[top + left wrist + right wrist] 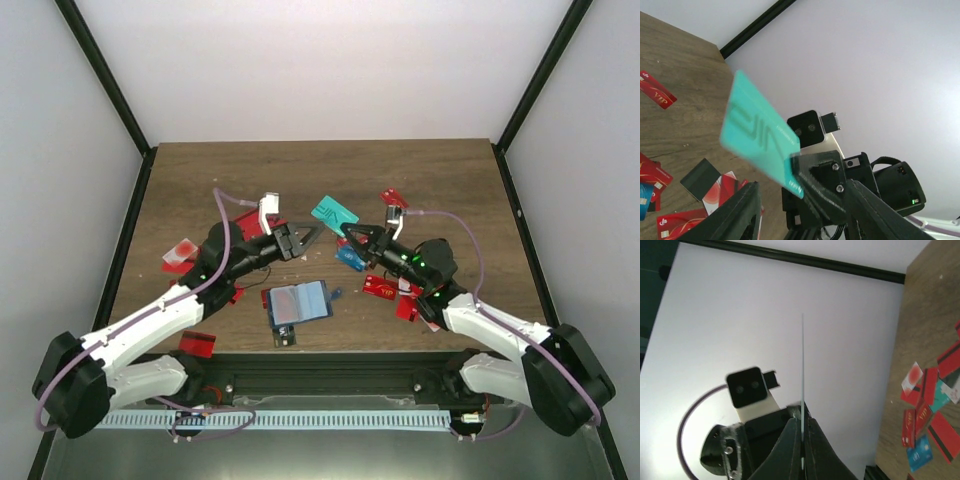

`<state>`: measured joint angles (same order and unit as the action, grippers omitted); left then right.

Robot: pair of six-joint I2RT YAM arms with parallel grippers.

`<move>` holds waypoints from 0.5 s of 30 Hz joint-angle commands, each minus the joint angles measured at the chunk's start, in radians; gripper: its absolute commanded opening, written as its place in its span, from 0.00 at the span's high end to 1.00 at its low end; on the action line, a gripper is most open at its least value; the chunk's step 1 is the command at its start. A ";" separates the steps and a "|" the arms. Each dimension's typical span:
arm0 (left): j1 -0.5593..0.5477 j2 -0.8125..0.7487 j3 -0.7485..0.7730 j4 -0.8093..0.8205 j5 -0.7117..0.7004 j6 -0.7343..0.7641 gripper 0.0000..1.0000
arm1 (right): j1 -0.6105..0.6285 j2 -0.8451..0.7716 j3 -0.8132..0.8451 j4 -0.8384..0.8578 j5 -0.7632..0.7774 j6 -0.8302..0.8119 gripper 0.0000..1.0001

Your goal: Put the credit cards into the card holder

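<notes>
Teal card (757,132) thin, dark line markings, in right gripper (802,432).

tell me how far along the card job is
Early, by the look of it. Done: nothing certain; the card holder lies open on the table, and I can't tell if it holds a card. In hand: the right pincer is shut on a teal card, held in the air facing the open left pincer. Left: red cards lie scattered on both sides of the table.
</notes>
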<state>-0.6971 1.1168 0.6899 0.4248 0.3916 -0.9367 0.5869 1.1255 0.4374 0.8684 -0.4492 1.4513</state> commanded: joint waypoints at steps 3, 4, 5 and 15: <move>0.003 -0.084 -0.059 0.024 -0.067 -0.018 0.51 | 0.018 -0.030 0.017 0.073 0.071 0.007 0.99; 0.004 -0.084 -0.062 0.044 -0.062 -0.015 0.52 | 0.024 -0.025 0.018 0.079 0.069 0.007 0.99; 0.003 -0.078 -0.064 0.061 -0.054 -0.012 0.54 | 0.030 -0.020 0.017 0.086 0.069 0.007 0.99; 0.003 -0.003 -0.056 0.213 -0.007 -0.018 0.67 | 0.087 0.029 0.033 0.163 0.039 0.012 0.99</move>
<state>-0.6964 1.0885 0.6331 0.5388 0.3641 -0.9543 0.6537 1.1469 0.4370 0.9710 -0.4011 1.4605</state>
